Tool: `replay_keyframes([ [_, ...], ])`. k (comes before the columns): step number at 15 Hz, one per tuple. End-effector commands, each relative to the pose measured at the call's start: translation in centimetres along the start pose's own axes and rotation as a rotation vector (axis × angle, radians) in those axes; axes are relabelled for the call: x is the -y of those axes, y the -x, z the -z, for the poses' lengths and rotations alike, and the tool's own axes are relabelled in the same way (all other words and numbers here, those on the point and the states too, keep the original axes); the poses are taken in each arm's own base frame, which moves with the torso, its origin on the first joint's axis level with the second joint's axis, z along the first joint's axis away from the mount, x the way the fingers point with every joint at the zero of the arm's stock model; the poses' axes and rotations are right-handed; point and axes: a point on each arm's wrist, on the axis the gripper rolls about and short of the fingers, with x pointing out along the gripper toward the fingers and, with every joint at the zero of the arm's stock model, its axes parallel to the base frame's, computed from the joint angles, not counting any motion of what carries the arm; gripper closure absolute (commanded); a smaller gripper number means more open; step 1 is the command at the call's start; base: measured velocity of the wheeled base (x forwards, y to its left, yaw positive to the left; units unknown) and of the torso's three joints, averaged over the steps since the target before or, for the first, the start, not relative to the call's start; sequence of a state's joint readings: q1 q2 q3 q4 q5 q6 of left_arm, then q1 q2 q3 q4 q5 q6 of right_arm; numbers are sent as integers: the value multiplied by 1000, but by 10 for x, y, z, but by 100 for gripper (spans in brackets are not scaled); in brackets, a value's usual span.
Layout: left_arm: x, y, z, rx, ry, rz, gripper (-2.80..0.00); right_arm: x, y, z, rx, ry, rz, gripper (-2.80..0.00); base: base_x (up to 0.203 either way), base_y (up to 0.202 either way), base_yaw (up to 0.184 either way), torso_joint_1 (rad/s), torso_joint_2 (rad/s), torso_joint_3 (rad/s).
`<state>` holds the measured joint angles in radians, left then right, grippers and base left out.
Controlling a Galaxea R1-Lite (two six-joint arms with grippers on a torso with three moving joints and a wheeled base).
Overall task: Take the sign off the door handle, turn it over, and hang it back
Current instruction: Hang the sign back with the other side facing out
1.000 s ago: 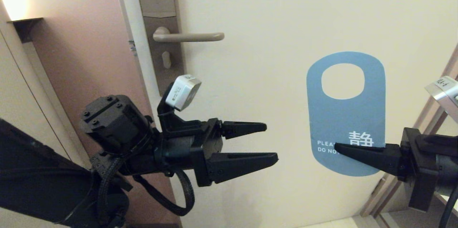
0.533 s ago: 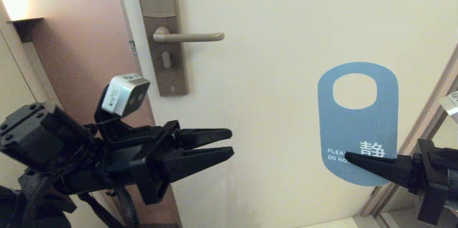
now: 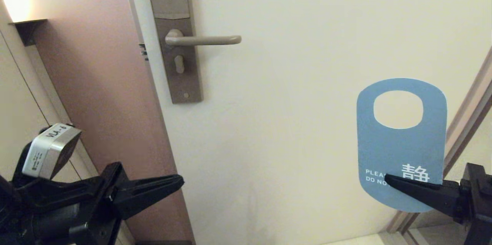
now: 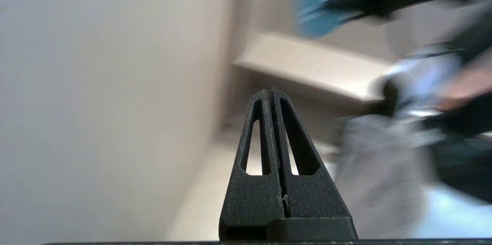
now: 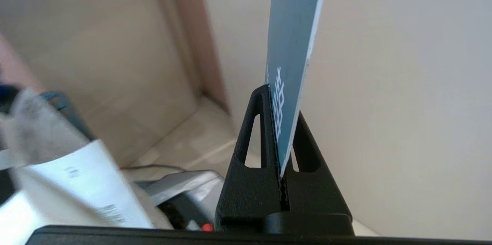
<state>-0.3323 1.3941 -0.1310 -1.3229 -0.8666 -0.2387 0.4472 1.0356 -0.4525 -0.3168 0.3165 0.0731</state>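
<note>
Sign (image 3: 401,145) sits clamped by its lower right edge in your right pincer (image 3: 388,179), blue "DO NOT DISTURB" face toward you, upright, well right of and below the door handle (image 3: 203,40). Held low like that, the oval hole stays free on top for hooking over the lever, I'd say. Handle is bare, so rehang not yet done. Your left pincer (image 4: 272,93) is closed on nothing, moving far below-left of the handle, clear of the path. Cream door (image 3: 307,45) behind the sign, tall brown-grey plate (image 3: 177,25) under the handle, pinkish wall (image 3: 88,52) left of the handle. No tabletop.
</note>
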Motion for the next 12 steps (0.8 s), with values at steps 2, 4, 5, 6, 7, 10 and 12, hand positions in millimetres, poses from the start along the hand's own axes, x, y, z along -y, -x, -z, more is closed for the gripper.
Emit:
replay_keyframes([
  [2,6,19,2,-10,-85,-229,0,0,6,7,5,-2,56,0,0,0,0,0,0,0],
  [4,12,31,6,-56,-132,-395,0,0,10,14,2,-4,70,0,0,0,0,0,0,0],
  [5,14,38,8,-79,-156,-482,0,-1,12,17,5,-3,80,0,0,0,0,0,0,0],
  [6,15,45,8,-84,-178,-565,0,-1,13,19,11,-3,87,0,0,0,0,0,0,0],
  [7,15,52,8,-78,-189,-646,0,-1,14,20,14,-4,88,0,0,0,0,0,0,0],
  [10,19,72,9,-37,-212,-887,0,-2,16,19,29,-14,88,0,0,0,0,0,0,0],
  [12,29,80,14,-18,-225,-950,0,-2,17,19,32,-14,89,0,0,0,0,0,0,0],
])
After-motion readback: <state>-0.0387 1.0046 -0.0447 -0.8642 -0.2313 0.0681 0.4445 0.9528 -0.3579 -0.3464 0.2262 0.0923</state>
